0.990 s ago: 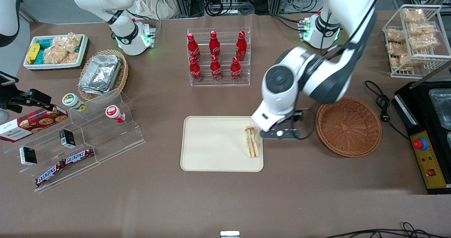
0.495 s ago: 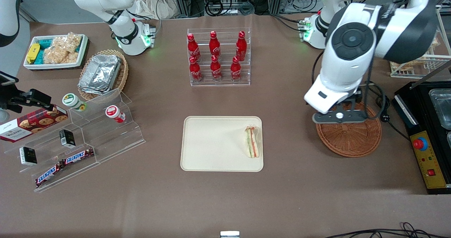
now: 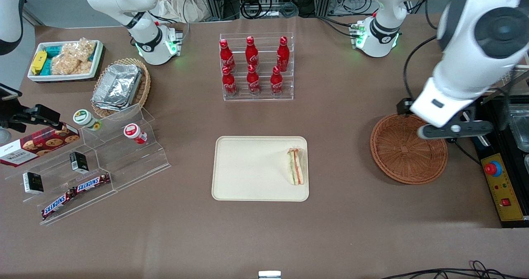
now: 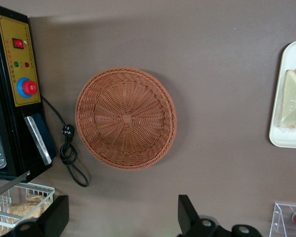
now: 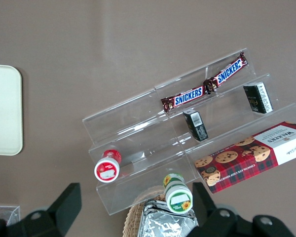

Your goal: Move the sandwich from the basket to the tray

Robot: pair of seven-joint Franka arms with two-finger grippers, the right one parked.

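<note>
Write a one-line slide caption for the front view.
Sandwich lies on the tray, the basket is empty, and the left arm's open hand hovers above the basket's rim nearest the working arm's end.

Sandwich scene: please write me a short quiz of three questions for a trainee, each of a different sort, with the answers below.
1. True or false: the sandwich lies on the tray.
2. Multiple choice: what is in the basket? A) a red bottle B) nothing C) a foil container
3. Short answer: where is the gripper, and are its fingers open or shut?

Key
1. True. It lies near the tray edge that faces the basket.
2. B. The wrist view shows only bare wicker.
3. It hangs above the table near the basket's edge, toward the working arm's end, with fingers open and holding nothing.
</note>
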